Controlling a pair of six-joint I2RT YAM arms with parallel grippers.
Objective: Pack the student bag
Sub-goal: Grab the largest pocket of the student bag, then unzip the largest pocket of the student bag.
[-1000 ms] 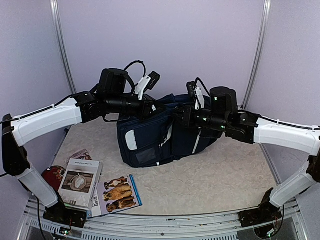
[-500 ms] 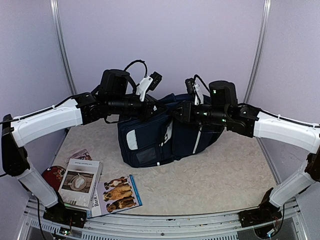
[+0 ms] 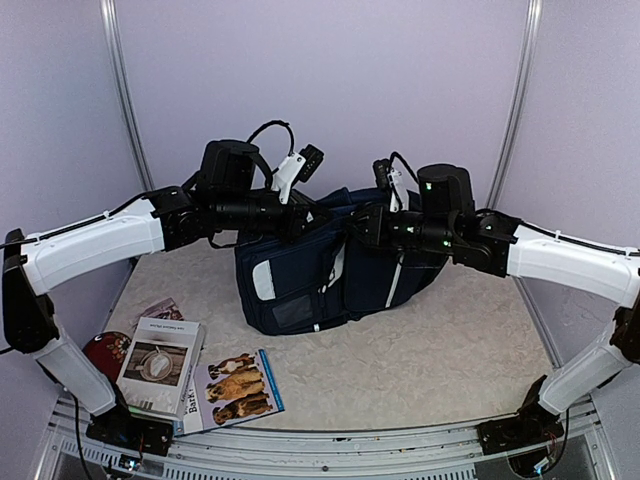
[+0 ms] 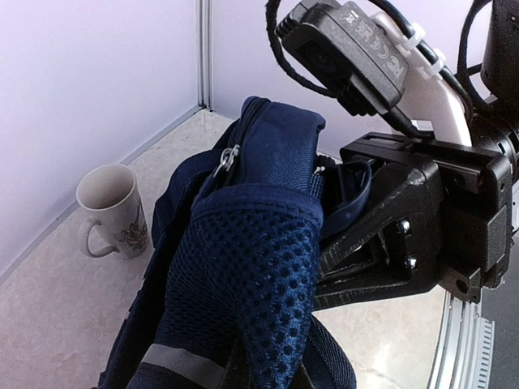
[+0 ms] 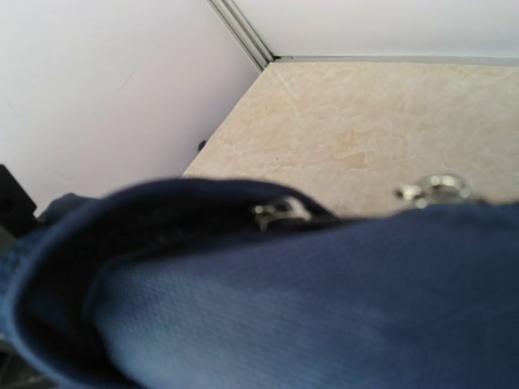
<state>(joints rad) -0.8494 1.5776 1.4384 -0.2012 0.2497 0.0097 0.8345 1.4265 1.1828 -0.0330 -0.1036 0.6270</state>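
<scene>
The student bag (image 3: 300, 288) is stood on the surface (image 3: 440, 350). Its top is clamped by the closed left end effector (image 3: 312, 217); the right end effector (image 3: 357, 226) is closed on the bag's fabric just beside.

The student bag (image 3: 300, 270) is navy blue with white stripes and honeycomb mesh; the mug (image 4: 113, 211), left of frame, is cream with a grey motif.
</scene>
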